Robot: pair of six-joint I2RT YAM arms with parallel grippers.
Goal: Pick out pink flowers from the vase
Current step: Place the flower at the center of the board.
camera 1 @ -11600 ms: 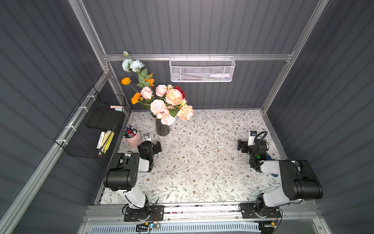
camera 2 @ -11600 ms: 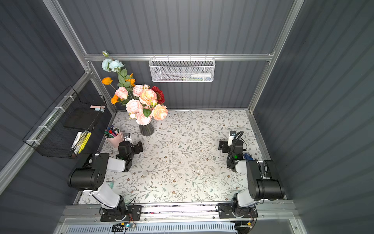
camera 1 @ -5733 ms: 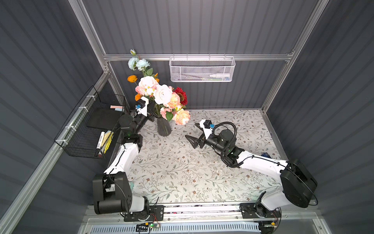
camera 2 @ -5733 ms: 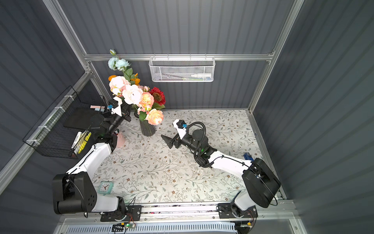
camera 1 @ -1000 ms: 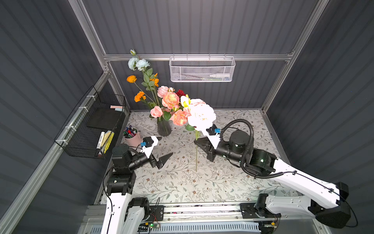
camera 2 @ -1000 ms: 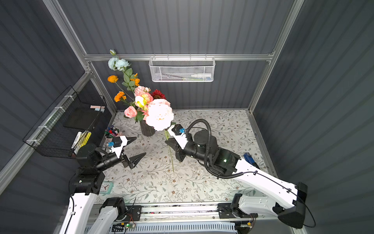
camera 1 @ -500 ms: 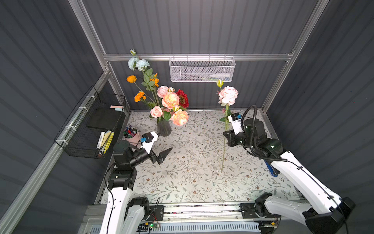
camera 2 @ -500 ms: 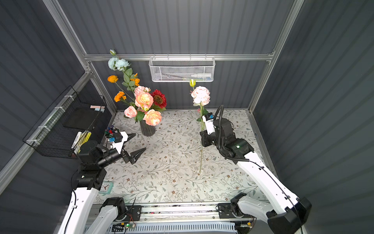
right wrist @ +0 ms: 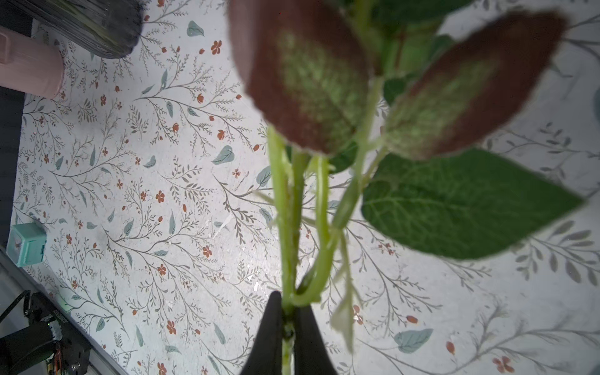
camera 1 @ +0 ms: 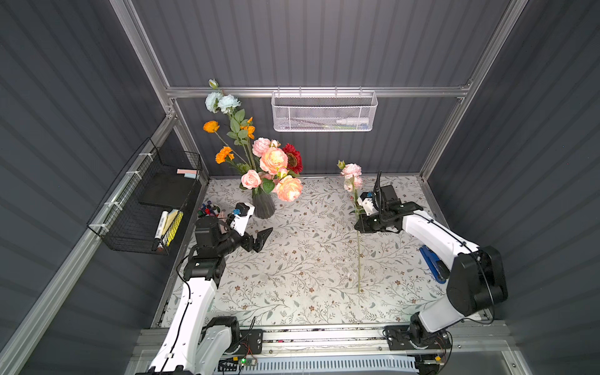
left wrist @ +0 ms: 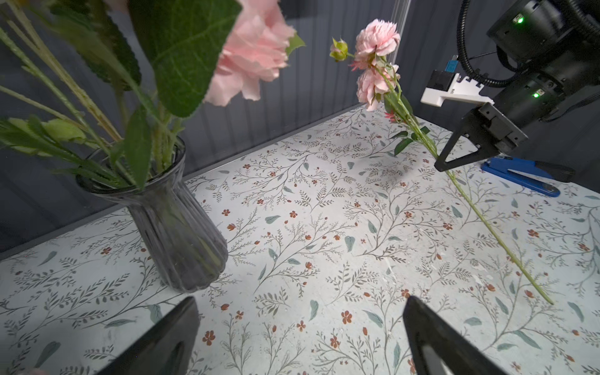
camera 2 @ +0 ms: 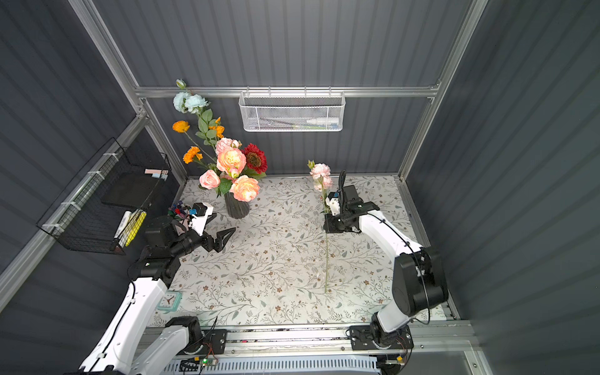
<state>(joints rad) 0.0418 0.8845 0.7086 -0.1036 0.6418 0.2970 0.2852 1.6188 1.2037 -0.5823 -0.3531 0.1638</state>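
Right pincer (camera 1: 358,224) is clamped tight on the stem of one pink flower (camera 1: 352,170). In both top views this flower is outside the vase (camera 1: 263,207) and well apart from it, on the right side of the tabletop (camera 1: 308,259). Its stem is roughly upright with the lower end down by the tabletop; can't tell if it touches. Left pincer (camera 2: 218,227) is spread wide and empty, near the vase base. Other pink flowers (camera 2: 231,160) stand in the vase at back left, among orange blooms and a dark red bloom.

Left wrist: left pincer (left wrist: 302,341) fingers are far apart with nothing between them. Vase (left wrist: 181,237) is upright, with green stems inside. Right pincer (left wrist: 444,164) grips the tilted pink flower (left wrist: 376,42) mid-stem. A blue tool (left wrist: 519,175) lies behind it.

Right wrist: right pincer (right wrist: 287,331) is pinched on the green stem, with leaves blurred up close. Vase base (right wrist: 97,32), pink cup (right wrist: 29,71) and teal clock (right wrist: 26,245) sit at the frame edge.
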